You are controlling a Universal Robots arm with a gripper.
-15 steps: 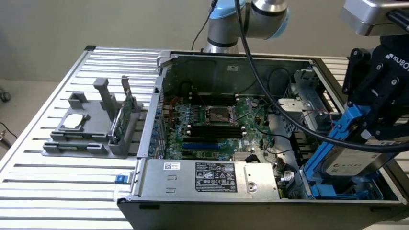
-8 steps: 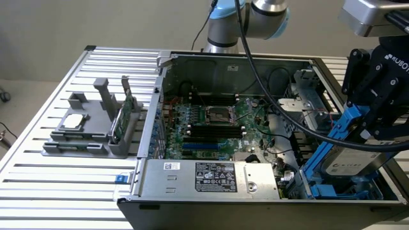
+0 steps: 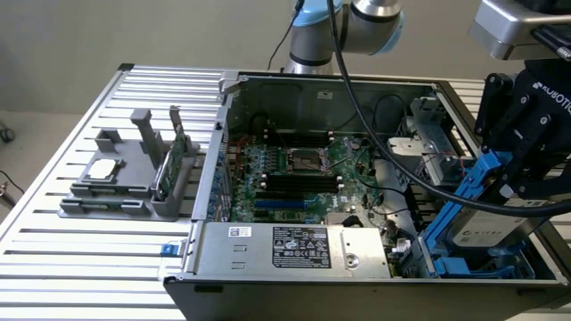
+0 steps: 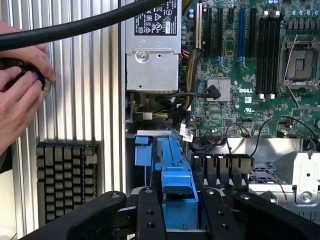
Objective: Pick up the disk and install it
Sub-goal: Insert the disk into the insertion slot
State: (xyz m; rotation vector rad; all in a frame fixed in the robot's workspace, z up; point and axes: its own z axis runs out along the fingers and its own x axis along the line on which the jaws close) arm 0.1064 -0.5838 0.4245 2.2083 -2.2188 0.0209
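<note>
Installation is the step in hand: the gripper has its fingers clamped on the disk, held tilted just above the blue drive bay inside the computer case. Judging from this, seating it calls for squaring the blue carrier frame with that bay.

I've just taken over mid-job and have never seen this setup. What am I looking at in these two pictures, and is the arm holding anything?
One picture is taken from a camera standing off the arm; the other from a camera on the arm's wrist, looking down past its black fingers.

The machine is a single robot arm with a gripper. It is closed on the disk, a grey hard drive in a blue frame, held tilted over the corner of the open computer case on the exterior view's right.

Inside the case lie the green main board and a grey power supply box. On the ribbed metal table, at the exterior view's left, stands a grey parts holder. A person's hands show in the wrist view.
</note>
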